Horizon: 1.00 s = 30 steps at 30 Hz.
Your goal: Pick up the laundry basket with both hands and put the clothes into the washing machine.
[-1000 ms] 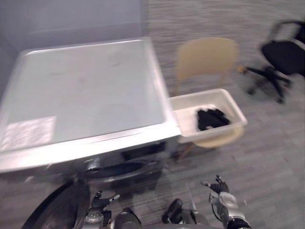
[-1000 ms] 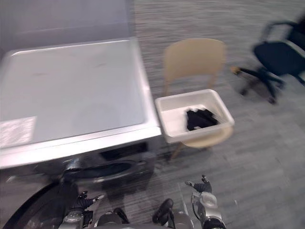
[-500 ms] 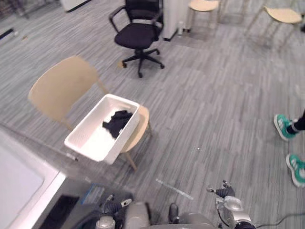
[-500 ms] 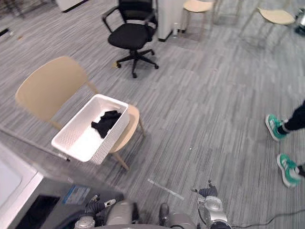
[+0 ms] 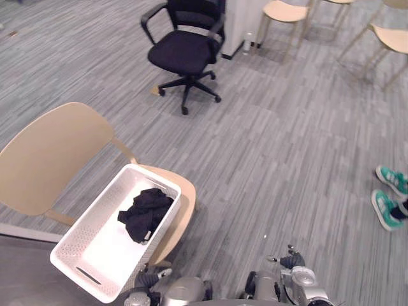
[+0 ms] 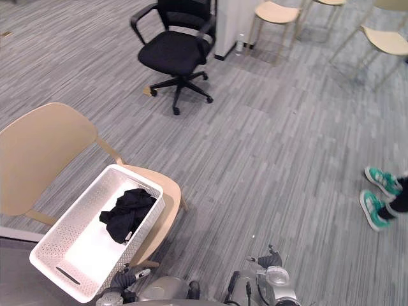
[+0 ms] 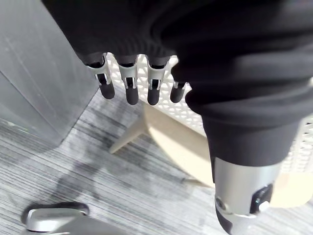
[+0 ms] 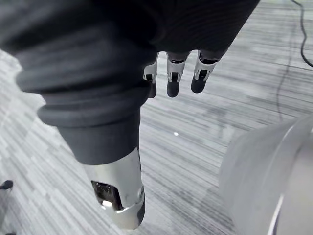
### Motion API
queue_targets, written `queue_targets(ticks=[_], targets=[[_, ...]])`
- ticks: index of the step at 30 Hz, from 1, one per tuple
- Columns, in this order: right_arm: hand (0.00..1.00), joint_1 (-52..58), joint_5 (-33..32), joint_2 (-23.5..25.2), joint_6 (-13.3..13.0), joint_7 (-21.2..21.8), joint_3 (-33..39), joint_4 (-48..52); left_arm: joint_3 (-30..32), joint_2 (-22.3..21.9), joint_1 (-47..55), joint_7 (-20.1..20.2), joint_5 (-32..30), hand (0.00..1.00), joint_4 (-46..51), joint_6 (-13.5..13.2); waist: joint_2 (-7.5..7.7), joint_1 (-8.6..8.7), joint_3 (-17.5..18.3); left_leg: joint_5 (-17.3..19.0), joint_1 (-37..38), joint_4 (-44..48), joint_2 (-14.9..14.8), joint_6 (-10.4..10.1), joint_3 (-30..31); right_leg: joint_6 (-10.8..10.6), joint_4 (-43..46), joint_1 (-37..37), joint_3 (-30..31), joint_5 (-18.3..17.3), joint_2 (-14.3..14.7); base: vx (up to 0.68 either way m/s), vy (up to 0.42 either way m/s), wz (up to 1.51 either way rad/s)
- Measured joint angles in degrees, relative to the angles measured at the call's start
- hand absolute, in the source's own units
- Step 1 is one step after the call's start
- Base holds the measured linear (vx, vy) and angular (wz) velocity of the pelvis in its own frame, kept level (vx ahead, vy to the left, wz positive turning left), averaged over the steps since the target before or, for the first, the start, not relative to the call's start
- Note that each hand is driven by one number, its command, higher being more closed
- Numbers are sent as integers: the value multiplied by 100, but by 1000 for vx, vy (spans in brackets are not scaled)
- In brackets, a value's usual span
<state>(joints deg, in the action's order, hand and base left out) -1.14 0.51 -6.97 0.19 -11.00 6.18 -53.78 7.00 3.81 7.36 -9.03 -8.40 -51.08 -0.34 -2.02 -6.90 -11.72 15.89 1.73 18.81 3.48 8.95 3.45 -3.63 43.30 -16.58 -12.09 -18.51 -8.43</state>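
Note:
A white laundry basket [image 5: 105, 252] rests on the seat of a beige chair [image 5: 51, 153] at the lower left. A heap of black clothes [image 5: 145, 213] lies in its far half. My left hand [image 5: 150, 279] hangs low just in front of the basket's near corner, open and apart from it; in its wrist view its straight fingers [image 7: 128, 87] hang before the basket's lattice wall [image 7: 193, 110]. Off to the right, my right hand [image 5: 292, 262] hangs open over the floor, with its fingers [image 8: 171, 81] straight and holding nothing.
A grey panel of the washing machine [image 7: 39, 73] stands close beside the chair. A black office chair [image 5: 185, 51] is further out, with beige chairs [image 5: 284, 11] beyond it. A person's teal shoes [image 5: 390, 194] stand at the right edge. Grey floor [image 5: 280, 159] lies between.
The camera has swung away from the washing machine, which has slid out at the lower left. The basket and chair now show nearer. Both hands stay low and open.

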Motion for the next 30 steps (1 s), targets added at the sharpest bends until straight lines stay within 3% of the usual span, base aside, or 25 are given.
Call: queue_targets(ticks=[2,3,5,6,7,8,10,12,13,14,15,18,21,27,30], targets=[[0,53,-2,-17,-2,-3,24,72,7,-41,-87,-6,4,0,0,3,-31,5,-2,15,92,6,-51,-28,329,-64,-799,-125,473,60,252,387,-109,88],[0,112,-9,-16,-7,-9,74,157,14,-35,-193,-11,4,0,0,2,-66,13,-16,30,87,45,-52,-56,608,-200,-1225,-327,971,182,434,327,-145,132],[0,270,-50,-12,8,-48,244,352,40,-139,-443,-12,4,0,-9,-1,-30,165,10,327,-37,443,-26,-589,1518,-519,-2638,-413,2372,1096,776,487,-290,197],[0,344,-59,0,13,-60,251,356,45,-148,-494,-13,4,0,-7,-4,-9,178,14,437,-33,556,6,-780,1689,-555,-3006,-333,2468,1471,724,499,-348,222],[0,459,-70,33,39,-88,252,341,98,-310,-572,-19,3,0,-57,-7,-80,189,-21,693,-21,819,-6,-1172,1991,-588,-3232,-106,2220,2230,533,484,-392,211],[0,440,-86,-70,47,-122,253,392,227,-618,-584,-24,21,0,3,-19,-317,129,-10,607,-221,1041,-251,-1492,2036,-346,-3117,10,1588,2189,531,410,-361,206],[0,350,-131,-21,27,-153,282,685,224,-757,-617,-32,119,0,27,-67,-305,156,-16,510,-562,1122,-485,-1733,1534,-51,-2952,240,878,1977,226,369,-363,239],[0,241,-253,-12,-41,-162,286,1011,241,-748,-621,-72,170,0,126,-79,-158,130,-105,501,-887,1052,-792,-1735,608,12,-2955,745,193,1820,-104,201,-237,278],[0,212,-281,-38,-145,-174,303,1100,211,-729,-605,-112,173,0,130,-73,-115,151,-83,284,-1101,863,-1054,-1653,-218,-29,-2961,1109,-399,1655,-267,124,-144,269],[0,186,-306,-57,-231,-192,398,1154,135,-701,-574,-111,174,0,141,-77,-165,134,-3,-496,-1253,541,-1272,-1357,-962,-73,-2963,1370,-935,1492,-296,134,-98,275],[0,91,-335,-54,-277,-224,475,1174,39,-668,-498,-111,174,0,181,-76,-201,122,41,-788,-1363,360,-1338,-1223,-1374,-191,-2958,1504,-1278,1331,-289,111,-28,209],[0,-192,-444,4,-305,-260,580,888,-171,-382,-494,-108,176,0,174,-70,51,127,80,-1102,-1506,-272,-946,-1055,-1383,-307,-3008,1659,-2164,1183,-595,84,56,159],[0,-191,-509,189,-222,-271,860,569,-452,-136,-505,-105,215,0,155,-72,158,131,103,-1321,-1619,-301,-739,-865,-1850,-307,-3092,2035,-2775,1185,-771,54,127,127],[0,-271,-490,224,-212,-270,976,572,-489,24,-507,-102,217,0,-57,-85,282,168,140,-1635,-1242,-1103,-426,-787,-1754,-402,-3044,2226,-2833,1276,-867,12,54,39],[0,-315,-438,222,-190,-281,948,793,-498,132,-447,-97,211,0,-143,-112,323,312,135,-1634,-932,-1302,-357,-785,-1744,-398,-1971,1961,-2471,1273,-1188,-5,35,1]])
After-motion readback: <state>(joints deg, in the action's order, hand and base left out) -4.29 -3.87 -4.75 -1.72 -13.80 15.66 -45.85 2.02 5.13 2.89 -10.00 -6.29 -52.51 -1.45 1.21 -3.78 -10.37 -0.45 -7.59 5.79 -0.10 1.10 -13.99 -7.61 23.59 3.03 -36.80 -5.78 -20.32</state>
